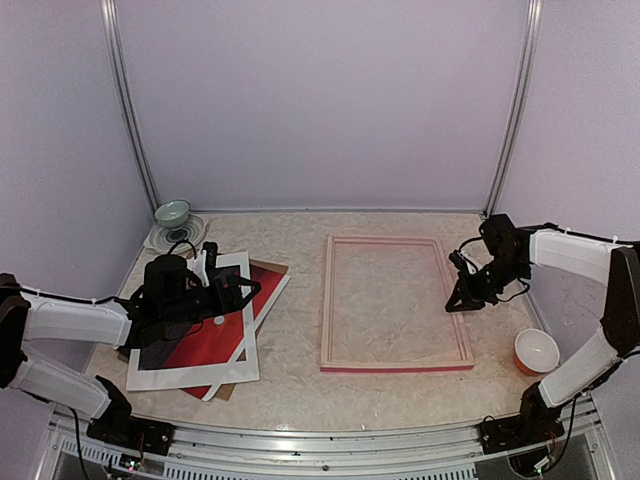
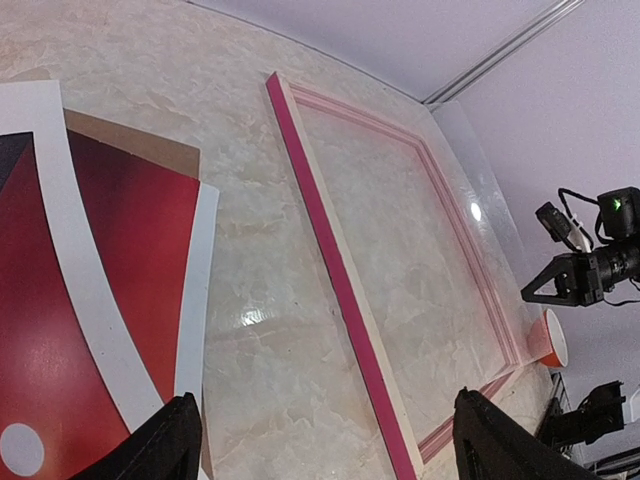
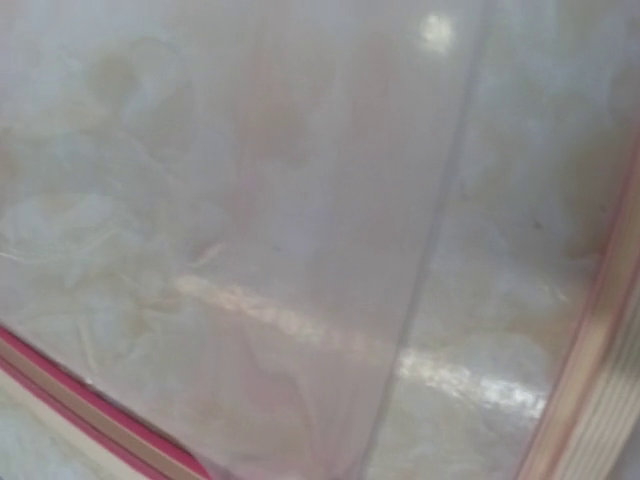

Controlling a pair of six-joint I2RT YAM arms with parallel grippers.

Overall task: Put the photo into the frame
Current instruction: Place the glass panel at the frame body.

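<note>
From where I stand, the left gripper (image 1: 228, 278) hangs over the stack at 9 o'clock on the table (image 1: 300, 395). Its 2 fingers (image 2: 175, 445) are spread about as wide as they go. Nothing sits between them.

The photo (image 1: 205, 340) lies flat in that stack. Its red sky shows through the window of a white mat board (image 1: 150, 375) lying on top of it, and the small white sun is about midway up the window. A red strip sticks out past the mat's 3 o'clock side. A brown backing board (image 1: 270, 268) peeks out from underneath at the far corner.

The frame (image 1: 327, 300) lies flat at the middle of the table, a little toward 3 o'clock. Its pale side faces up and the bright pink shows along the near rail. It lies apart from the stack, and the tabletop shows through a clear sheet over it.

The right gripper (image 1: 462, 297) is at the frame's 3 o'clock rail with its fingers shut together. Its own camera gives only a blurred, glossy view of tabletop and rails, so I cannot tell whether it pinches anything.

A pale green bowl (image 1: 172, 212) sits at 10 o'clock and an orange cup (image 1: 537, 350) at 4 o'clock.
</note>
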